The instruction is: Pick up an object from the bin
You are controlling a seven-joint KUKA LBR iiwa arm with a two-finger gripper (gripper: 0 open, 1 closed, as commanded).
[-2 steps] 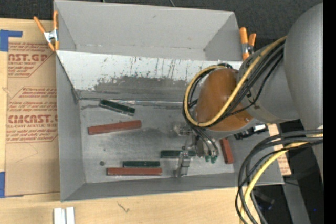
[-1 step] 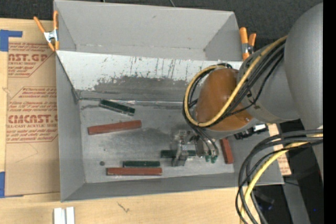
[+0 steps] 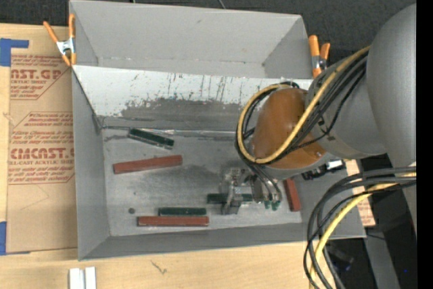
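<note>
Hand (image 3: 237, 198): low over the bin's floor, front right; apart or together cannot be told.
Nearest: short green bar (image 3: 216, 199), just beside the hand's left edge, partly hidden.
Right: right brown bar (image 3: 292, 194), below the orange cover (image 3: 284, 125).
Front left: front green bar (image 3: 183, 212) alongside front brown bar (image 3: 172, 220).
Farther left: middle brown bar (image 3: 147, 164); back green bar (image 3: 152, 138), tilted.
Count: three brown, three green; flat, straight.
Bin (image 3: 189, 88): grey metal, scuffed.

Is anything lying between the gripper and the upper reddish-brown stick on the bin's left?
No. In the camera view, only bare bin floor lies between the gripper and that reddish-brown stick.
</note>
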